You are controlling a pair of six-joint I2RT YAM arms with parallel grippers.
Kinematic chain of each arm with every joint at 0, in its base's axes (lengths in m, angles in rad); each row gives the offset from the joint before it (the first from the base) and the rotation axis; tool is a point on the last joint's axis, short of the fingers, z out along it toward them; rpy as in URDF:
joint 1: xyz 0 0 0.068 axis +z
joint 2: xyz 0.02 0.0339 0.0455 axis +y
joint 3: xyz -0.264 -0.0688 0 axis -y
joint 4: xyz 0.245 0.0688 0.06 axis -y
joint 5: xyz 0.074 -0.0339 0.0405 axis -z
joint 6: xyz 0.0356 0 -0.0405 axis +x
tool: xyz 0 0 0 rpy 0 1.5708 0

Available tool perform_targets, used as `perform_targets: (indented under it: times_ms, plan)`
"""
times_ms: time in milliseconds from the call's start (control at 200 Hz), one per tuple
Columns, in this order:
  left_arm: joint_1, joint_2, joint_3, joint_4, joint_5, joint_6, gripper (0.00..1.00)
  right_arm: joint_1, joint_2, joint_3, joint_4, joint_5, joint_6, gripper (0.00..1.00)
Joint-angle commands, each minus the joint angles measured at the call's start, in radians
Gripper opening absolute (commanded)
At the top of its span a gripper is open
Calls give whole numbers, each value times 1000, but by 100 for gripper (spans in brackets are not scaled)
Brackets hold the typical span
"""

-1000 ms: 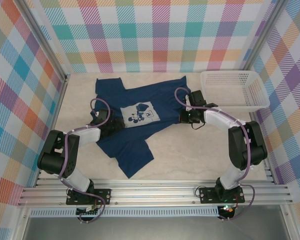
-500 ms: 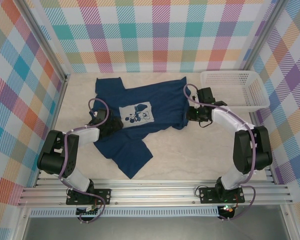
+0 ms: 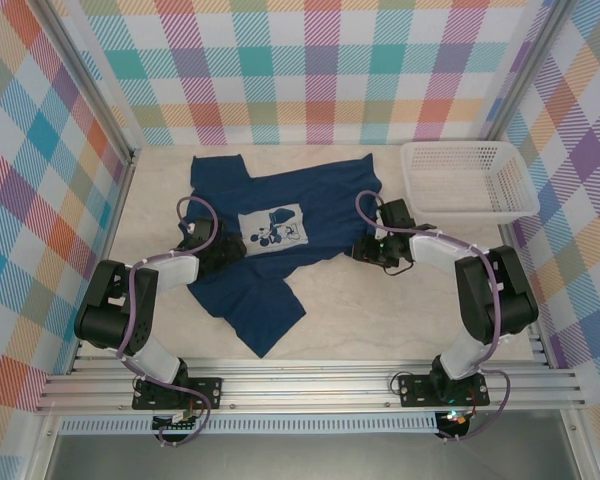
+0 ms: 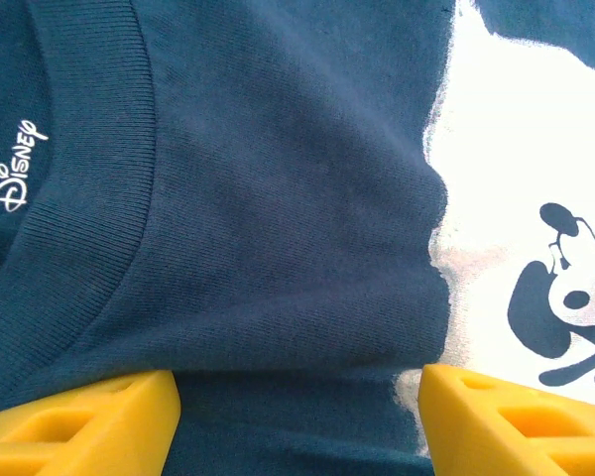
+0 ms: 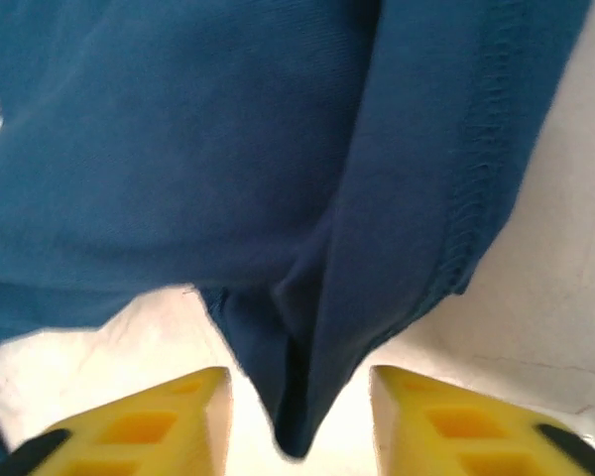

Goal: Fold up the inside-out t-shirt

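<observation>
The dark navy t-shirt (image 3: 280, 240) lies spread on the table with its white graphic print (image 3: 275, 226) facing up. My left gripper (image 3: 223, 250) rests open on the shirt just left of the print. In the left wrist view its yellow fingers (image 4: 89, 421) stand wide apart over flat cloth, beside the ribbed collar (image 4: 129, 198) and the print (image 4: 535, 198). My right gripper (image 3: 364, 250) is at the shirt's lower right corner. It is open (image 5: 297, 407), and a hanging fold of the stitched hem (image 5: 307, 327) dips between its fingers (image 5: 139, 426).
A white plastic basket (image 3: 458, 146) stands at the back right, just right of the shirt. Bare beige table (image 3: 400, 310) lies in front of the shirt and the right arm. Checked walls close in the back and both sides.
My right gripper swung out to the right, then came back left and down to the shirt's lower right corner. The shirt's right edge shifted with it. The left arm has stayed put.
</observation>
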Motion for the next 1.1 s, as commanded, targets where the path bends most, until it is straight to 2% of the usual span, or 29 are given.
perform_targets:
  times_ms: [0,80,155,445,740,870,935,1100]
  plan:
    - [17,39,-40,-65,-4,-10,67,2,14,31,33,82,-15,22]
    - [18,36,-42,-66,-11,-13,67,-8,2,61,-39,159,-66,6]
    - [26,35,-46,-66,-7,-22,67,-26,-46,67,-109,236,-109,1]
    - [60,32,-58,-71,-5,-55,66,-79,-231,130,-367,459,-227,0]
    - [71,29,-65,-65,-6,-65,66,-79,-210,238,-442,596,-298,9]
    - [71,30,-64,-63,-1,-63,66,-79,-175,240,-445,576,-294,24]
    - [71,32,-64,-61,2,-60,66,-82,-164,238,-446,529,-282,29]
    - [72,37,-60,-58,12,-56,66,-81,-175,159,-374,209,-198,37]
